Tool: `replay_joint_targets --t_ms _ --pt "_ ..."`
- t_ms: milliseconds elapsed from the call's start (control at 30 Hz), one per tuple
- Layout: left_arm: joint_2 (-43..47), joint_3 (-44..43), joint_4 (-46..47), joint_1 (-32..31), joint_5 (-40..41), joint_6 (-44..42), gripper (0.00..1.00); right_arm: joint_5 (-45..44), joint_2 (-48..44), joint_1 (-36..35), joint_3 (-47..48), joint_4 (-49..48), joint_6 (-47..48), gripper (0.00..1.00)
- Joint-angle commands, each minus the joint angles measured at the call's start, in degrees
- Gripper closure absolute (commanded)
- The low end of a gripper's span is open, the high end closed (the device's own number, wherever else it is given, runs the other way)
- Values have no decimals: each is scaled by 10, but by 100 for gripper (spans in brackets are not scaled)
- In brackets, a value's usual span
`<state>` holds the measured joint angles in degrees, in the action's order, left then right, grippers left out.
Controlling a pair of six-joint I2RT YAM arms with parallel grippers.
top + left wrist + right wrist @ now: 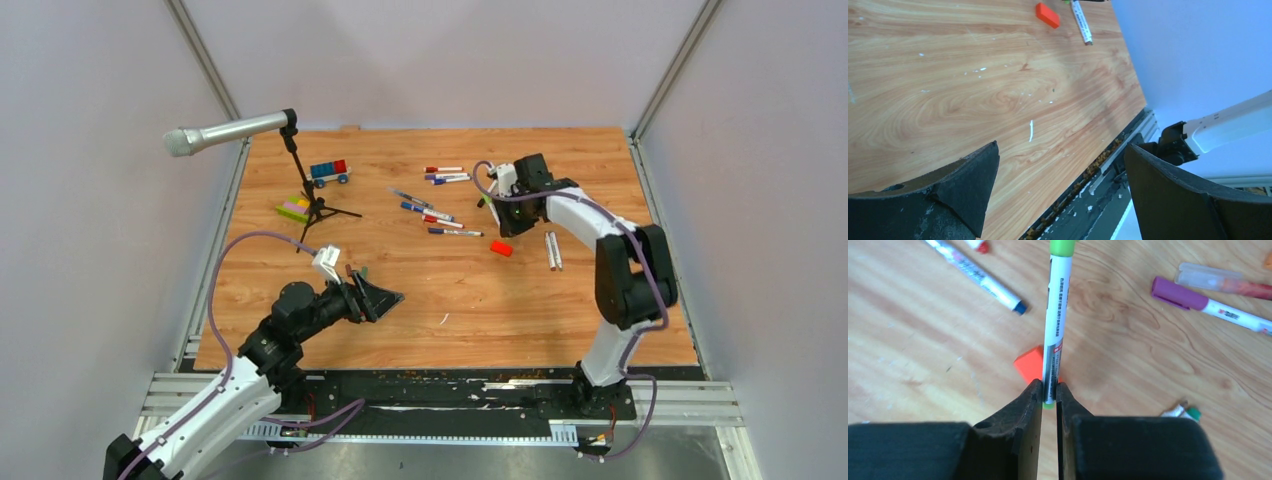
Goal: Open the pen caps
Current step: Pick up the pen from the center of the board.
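Note:
My right gripper (1049,387) is shut on the lower end of a white-barrelled pen (1055,315). Its green cap (1062,247) points away from the wrist, and the pen hangs above the table. In the top view this gripper (497,205) hovers right of several loose pens (440,195). Beneath it lie a purple-capped pen (1179,294), a blue-tipped pen (975,275) and a clear cap (1205,277). My left gripper (385,297) stands open and empty near the table's front, with its fingers (968,185) wide apart over bare wood.
An orange-red block (501,248) lies under the held pen. Two more pens (552,250) lie to the right. At the back left, a grey microphone (225,132) stands on a black tripod (312,200), with toy bricks (294,209) and a toy car (329,172) nearby.

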<state>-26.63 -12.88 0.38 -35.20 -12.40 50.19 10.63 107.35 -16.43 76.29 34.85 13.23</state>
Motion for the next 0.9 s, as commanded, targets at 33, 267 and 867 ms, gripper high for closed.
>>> replay_joint_targets --t_ms 33,267,867 --pt "-10 16 161 2 -47 42 0 106 -174 7 -98 -91 45 100" --pt "-42 0 299 -4 -62 51 0 440 -392 71 -238 -54 180 100" --pt "-312 -222 322 -144 158 -7 0 570 -422 105 -246 27 261 100"
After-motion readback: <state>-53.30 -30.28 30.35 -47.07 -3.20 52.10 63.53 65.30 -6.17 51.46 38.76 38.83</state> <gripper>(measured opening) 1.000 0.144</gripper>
